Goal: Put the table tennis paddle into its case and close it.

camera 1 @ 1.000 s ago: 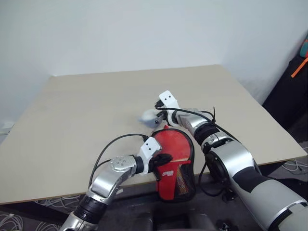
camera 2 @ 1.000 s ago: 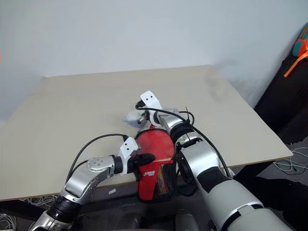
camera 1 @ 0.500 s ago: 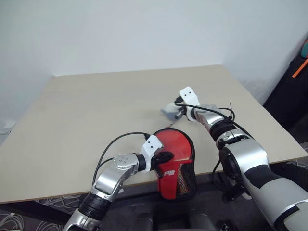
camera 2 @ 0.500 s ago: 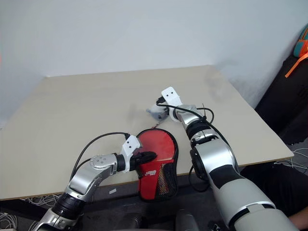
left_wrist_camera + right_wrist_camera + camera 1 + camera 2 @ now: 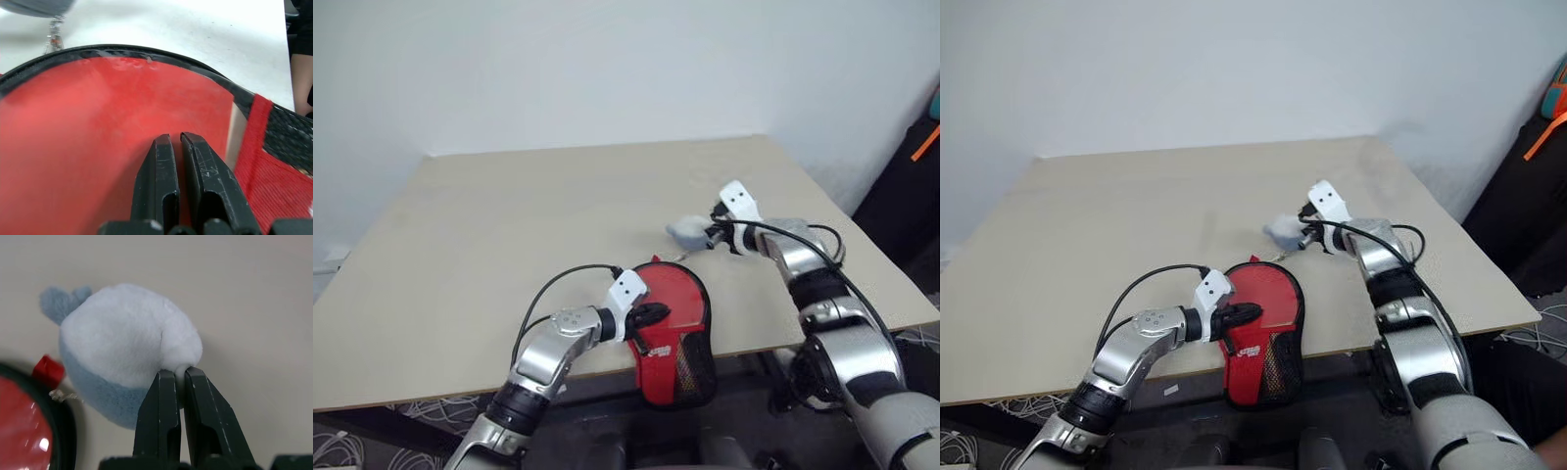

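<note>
The table tennis paddle (image 5: pixel 668 299) sits inside the case (image 5: pixel 697 345), its round red face showing through the clear half, whose black trim curves round the top of the blade. The case lies at the near edge of the table (image 5: pixel 509 225), with its lower part, red fabric under black mesh, hanging over the edge toward the robot. A small white label with lettering sits on the red fabric just below the blade (too small to read). In the left wrist view the light wooden handle shows as a pale strip between the red face and the red fabric. The left gripper (image 5: pixel 651 314) rests on the clear window over the red face, its two black fingers (image 5: pixel 161 181) pressed together with nothing between them. A short metal chain (image 5: pixel 54 36) runs from the top of the case to a small plush charm (image 5: pixel 127 352), white above and grey-blue below, which is held above the table just beyond the case toward the robot's right. The right gripper (image 5: pixel 177 382) has its fingertips closed on the edge of that plush charm, pinching its white fur. A red tab (image 5: pixel 48 372) shows beside the chain at the rim of the case.
</note>
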Robot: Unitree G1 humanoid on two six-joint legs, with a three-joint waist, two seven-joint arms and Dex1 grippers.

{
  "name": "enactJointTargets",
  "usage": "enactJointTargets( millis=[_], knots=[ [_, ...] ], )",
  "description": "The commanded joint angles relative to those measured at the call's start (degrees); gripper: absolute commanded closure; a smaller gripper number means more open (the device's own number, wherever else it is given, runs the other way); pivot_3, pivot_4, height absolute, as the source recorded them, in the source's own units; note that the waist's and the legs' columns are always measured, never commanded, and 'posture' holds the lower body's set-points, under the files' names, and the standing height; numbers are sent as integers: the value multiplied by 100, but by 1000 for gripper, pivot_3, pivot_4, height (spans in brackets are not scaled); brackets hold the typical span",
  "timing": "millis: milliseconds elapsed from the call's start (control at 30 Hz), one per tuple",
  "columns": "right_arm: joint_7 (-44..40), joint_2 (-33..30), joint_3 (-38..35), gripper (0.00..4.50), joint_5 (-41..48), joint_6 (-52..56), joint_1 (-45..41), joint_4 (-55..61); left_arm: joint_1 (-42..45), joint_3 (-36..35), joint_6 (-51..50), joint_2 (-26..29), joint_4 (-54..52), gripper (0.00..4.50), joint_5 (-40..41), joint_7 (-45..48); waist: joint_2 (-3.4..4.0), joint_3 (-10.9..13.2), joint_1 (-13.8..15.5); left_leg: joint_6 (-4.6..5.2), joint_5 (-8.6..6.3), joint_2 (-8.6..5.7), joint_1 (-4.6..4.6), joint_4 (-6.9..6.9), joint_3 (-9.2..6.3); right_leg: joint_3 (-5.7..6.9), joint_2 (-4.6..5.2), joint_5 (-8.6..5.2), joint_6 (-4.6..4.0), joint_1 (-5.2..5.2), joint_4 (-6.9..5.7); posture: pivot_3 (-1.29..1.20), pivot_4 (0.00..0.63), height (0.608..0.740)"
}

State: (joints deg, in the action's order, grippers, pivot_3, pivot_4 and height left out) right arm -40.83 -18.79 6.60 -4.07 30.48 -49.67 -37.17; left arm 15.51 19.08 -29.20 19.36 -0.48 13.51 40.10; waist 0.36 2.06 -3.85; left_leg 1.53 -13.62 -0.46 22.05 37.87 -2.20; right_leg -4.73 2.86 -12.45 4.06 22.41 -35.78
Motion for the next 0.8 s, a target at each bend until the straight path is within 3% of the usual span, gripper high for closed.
enactJointTargets(
  millis=[33, 433, 800],
  knots=[
    [-389, -528, -63, 4492, 212, 660, 530, 1506, -2, 147, -161, 9, 409, 4236, -256, -26, 1, 0, 26, 0, 0, 0, 0, 0, 2, -1, 0, 0, 0, 0, 0, 0, 0, 740],
    [-837, -1879, -331, 4492, 887, 1887, 1930, 3768, 103, 221, -148, -78, 573, 4236, -354, 133, -1, 1, 129, 2, -2, 0, -12, 3, 19, -12, 3, -14, -14, -3, 3, 0, 0, 740],
    [-1730, -3220, -788, 4492, 1832, 1886, 2979, 4841, 163, 236, -87, -135, 731, 4236, -406, 220, -9, 6, 184, 5, -6, -1, -13, 6, 22, -12, 9, -19, -9, -3, 9, 0, 0, 740]
  ],
)
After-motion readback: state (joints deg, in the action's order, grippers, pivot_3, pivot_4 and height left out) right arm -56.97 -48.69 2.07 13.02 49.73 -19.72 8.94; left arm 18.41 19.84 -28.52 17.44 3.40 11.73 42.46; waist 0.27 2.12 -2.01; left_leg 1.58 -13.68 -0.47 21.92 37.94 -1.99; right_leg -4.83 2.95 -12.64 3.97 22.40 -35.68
